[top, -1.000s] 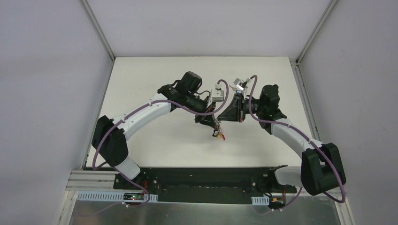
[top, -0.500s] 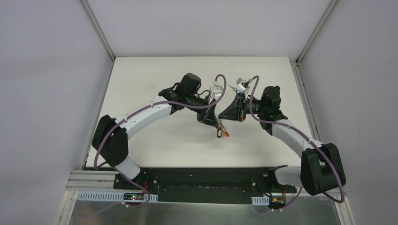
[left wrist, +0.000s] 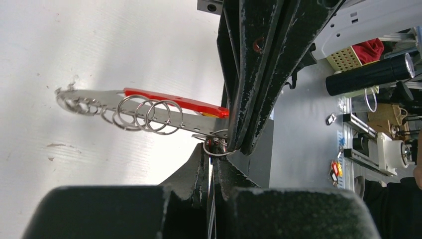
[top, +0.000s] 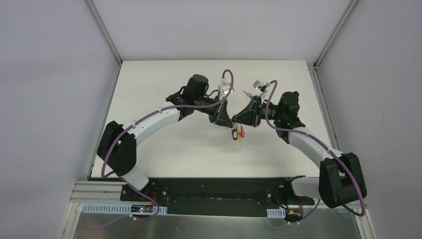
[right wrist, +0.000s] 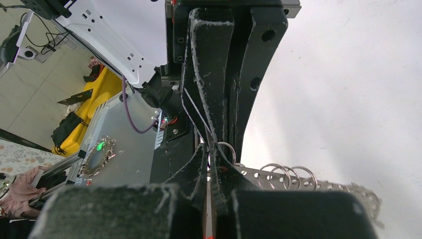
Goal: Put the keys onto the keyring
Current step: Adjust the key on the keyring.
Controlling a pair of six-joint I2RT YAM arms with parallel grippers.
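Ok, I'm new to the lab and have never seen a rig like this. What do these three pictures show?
You see two robot arms, the left arm and the right arm, bolted at the near edge of a white table. One picture looks down from above and behind them. The other two come from cameras on the wrists, looking along the left claw and the right claw, so each sees the other claw coming in from the top.

Both claws are shut and meet over the table. The right claw grips one end of the keyring, a red and grey strip, carrying several wire rings. The left claw seems to pinch a small ring at that same end. From above, a red and orange bundle, probably the keys, hangs beneath them.
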